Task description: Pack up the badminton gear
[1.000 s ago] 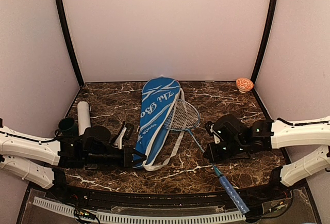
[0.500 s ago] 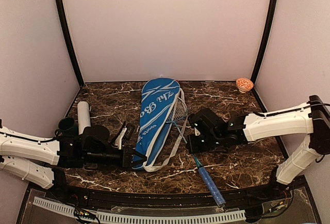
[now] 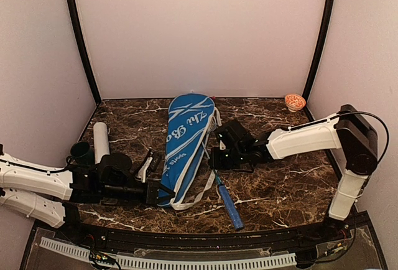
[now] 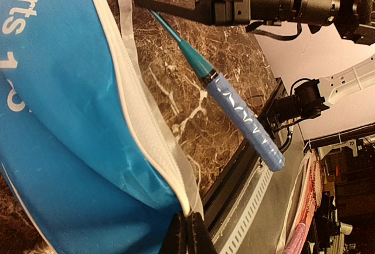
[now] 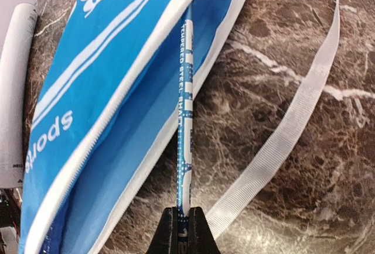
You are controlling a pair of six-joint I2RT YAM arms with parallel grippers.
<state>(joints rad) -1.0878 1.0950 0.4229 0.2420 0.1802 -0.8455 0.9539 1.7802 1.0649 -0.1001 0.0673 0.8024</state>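
Observation:
The blue racket cover [image 3: 186, 136] with white lettering lies down the middle of the table, its mouth open along the right side. My left gripper [image 3: 164, 190] is shut on the cover's white-trimmed near edge [image 4: 176, 192]. One racket runs into that opening. Its thin blue shaft [image 5: 186, 119] is pinched in my shut right gripper [image 5: 184, 222], and its head is mostly hidden inside the cover [image 5: 117, 78]. The blue handle [image 3: 227, 203] sticks out toward the front edge and also shows in the left wrist view [image 4: 246, 122]. A long white tube [image 3: 101, 140] lies at the left.
A small black cup [image 3: 81, 152] stands beside the tube. An orange-patterned bowl [image 3: 295, 101] sits in the back right corner. The cover's white strap [image 5: 293, 125] loops loose on the marble right of the shaft. The table's front rail [image 3: 186, 239] runs close to the handle.
My right arm has swung left with the racket, sliding its head into the cover; the handle has moved left with it. The left gripper has kept its hold on the cover's edge.

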